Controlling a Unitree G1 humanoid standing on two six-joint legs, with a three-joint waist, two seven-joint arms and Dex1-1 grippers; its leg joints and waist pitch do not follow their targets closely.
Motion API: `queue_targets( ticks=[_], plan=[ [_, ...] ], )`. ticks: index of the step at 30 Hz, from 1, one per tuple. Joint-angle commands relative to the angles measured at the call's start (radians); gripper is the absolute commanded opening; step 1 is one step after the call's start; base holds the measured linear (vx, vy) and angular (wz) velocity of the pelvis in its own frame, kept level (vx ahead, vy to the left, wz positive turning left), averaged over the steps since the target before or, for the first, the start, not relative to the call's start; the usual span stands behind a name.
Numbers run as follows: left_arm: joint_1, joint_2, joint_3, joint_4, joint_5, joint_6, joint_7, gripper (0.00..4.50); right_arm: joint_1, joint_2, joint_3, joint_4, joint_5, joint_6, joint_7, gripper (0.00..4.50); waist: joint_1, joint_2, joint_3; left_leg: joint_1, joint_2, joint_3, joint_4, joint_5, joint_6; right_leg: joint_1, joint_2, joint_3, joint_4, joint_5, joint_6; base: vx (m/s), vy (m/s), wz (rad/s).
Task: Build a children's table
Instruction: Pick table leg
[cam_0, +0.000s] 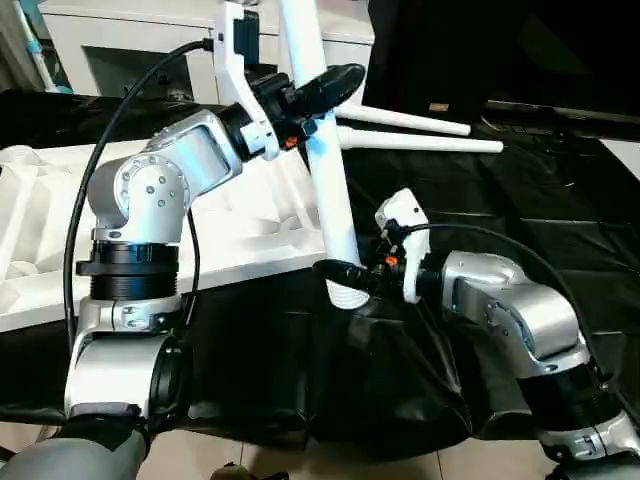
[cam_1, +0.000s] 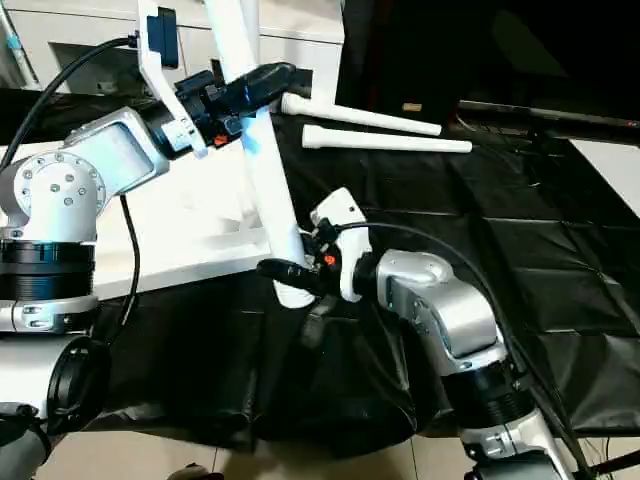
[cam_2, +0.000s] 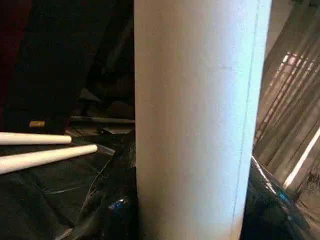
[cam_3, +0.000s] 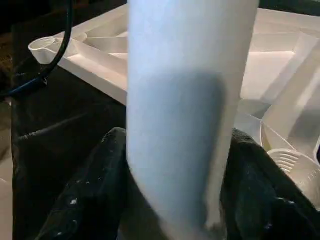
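Note:
One white table leg (cam_0: 332, 200) stands tilted over the front corner of the upside-down white tabletop (cam_0: 240, 235), its ribbed lower end (cam_0: 348, 295) just past the tabletop's edge. My left gripper (cam_0: 318, 105) is shut on the leg's upper part, and the tube sits between its fingers in the left wrist view. My right gripper (cam_0: 342, 272) is shut on the leg close to its lower end, with a black finger (cam_3: 95, 200) on each side of the tube. A round corner socket (cam_3: 295, 167) lies close beside that end.
Two more white legs (cam_0: 420, 140) lie side by side on the black cloth (cam_0: 540, 210) behind my right arm. A white cabinet (cam_0: 120, 40) and a dark panel (cam_0: 480, 50) stand at the back. The cloth hangs over the table's front edge.

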Motion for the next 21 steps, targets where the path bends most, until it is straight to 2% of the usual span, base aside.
queue_targets(
  ticks=[1,3,8,20,21],
  plan=[
    [-0.028,-0.003,0.014,-0.004,-0.013,0.003,0.011,1.68,0.006,-0.005,-0.012,0.008,0.004,-0.015,0.008,2.34,0.001,0.0,-0.072,0.01,0.008,0.003,-0.061,-0.147,-0.011,0.061,-0.059,0.036,-0.066,-0.142,-0.163,0.0,0.0,0.0],
    [-0.031,-0.001,0.02,0.004,-0.01,-0.001,0.015,1.68,0.009,-0.005,-0.013,0.008,0.003,-0.023,0.008,2.11,0.001,0.001,-0.072,0.011,0.009,0.002,-0.062,-0.146,-0.012,0.06,-0.059,0.035,-0.065,-0.141,-0.164,0.0,0.0,0.0],
    [-0.034,0.003,0.028,0.013,-0.01,-0.007,0.016,1.68,0.013,-0.002,-0.02,0.011,0.0,-0.041,0.007,1.98,0.002,0.001,-0.073,0.011,0.009,0.002,-0.062,-0.142,-0.01,0.06,-0.059,0.035,-0.064,-0.128,-0.168,0.0,0.0,0.0],
    [-0.033,0.009,0.039,0.021,0.0,-0.039,0.015,1.68,0.026,0.009,-0.03,0.0,0.005,-0.059,0.004,1.97,0.002,0.002,-0.072,0.011,0.008,0.002,-0.062,-0.148,-0.008,0.061,-0.059,0.035,-0.065,-0.134,-0.17,0.0,0.0,0.0],
    [-0.037,0.0,0.056,0.026,-0.027,-0.02,0.014,1.68,0.026,0.011,-0.032,0.0,0.004,-0.062,0.001,1.97,0.002,0.001,-0.074,0.011,0.008,0.002,-0.061,-0.144,-0.009,0.06,-0.059,0.035,-0.064,-0.126,-0.17,0.0,0.0,0.0]
  ],
)
